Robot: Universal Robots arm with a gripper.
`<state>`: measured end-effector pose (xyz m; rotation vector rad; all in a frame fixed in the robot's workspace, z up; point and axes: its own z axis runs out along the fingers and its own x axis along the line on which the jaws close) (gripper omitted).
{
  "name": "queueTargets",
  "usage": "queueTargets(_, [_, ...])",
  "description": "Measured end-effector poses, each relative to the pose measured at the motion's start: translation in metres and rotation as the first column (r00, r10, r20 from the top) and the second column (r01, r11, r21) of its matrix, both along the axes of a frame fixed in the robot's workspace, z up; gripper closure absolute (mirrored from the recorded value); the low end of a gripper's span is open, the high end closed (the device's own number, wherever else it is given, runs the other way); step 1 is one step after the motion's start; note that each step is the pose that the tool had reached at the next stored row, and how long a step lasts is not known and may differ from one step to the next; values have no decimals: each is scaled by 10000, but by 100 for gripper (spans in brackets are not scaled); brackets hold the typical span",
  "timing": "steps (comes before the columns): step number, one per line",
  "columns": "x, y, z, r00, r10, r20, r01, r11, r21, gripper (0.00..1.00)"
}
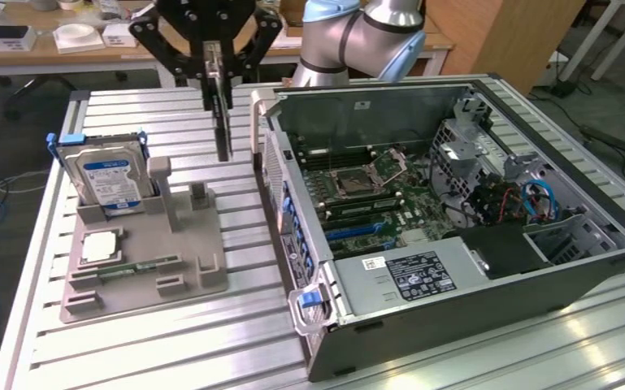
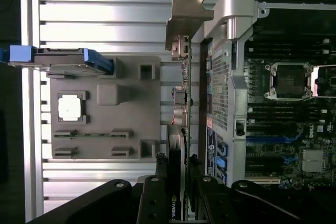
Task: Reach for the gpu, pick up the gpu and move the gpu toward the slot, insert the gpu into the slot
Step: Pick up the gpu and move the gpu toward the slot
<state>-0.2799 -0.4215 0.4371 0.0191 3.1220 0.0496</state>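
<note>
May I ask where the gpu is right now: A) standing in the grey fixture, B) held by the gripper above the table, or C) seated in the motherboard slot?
B: the gripper is shut on the gpu, which hangs edgewise between the grey fixture and the computer case.

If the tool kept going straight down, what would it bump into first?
Probably the slatted table, in the gap between the grey holder and the computer case. The gpu held in the tool hangs lowest, so its end would touch first. Depth is unclear.
</note>
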Motion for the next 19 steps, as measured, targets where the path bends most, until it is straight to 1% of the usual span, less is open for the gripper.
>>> queueTargets(11, [327,0,2,10000,-17,-1,17,10000,0,74])
queueTargets(17, [335,0,1,10000,-20,-2,20,10000,0,74])
queueTargets(19, [392,0,2,10000,-17,-2,17,10000,0,74])
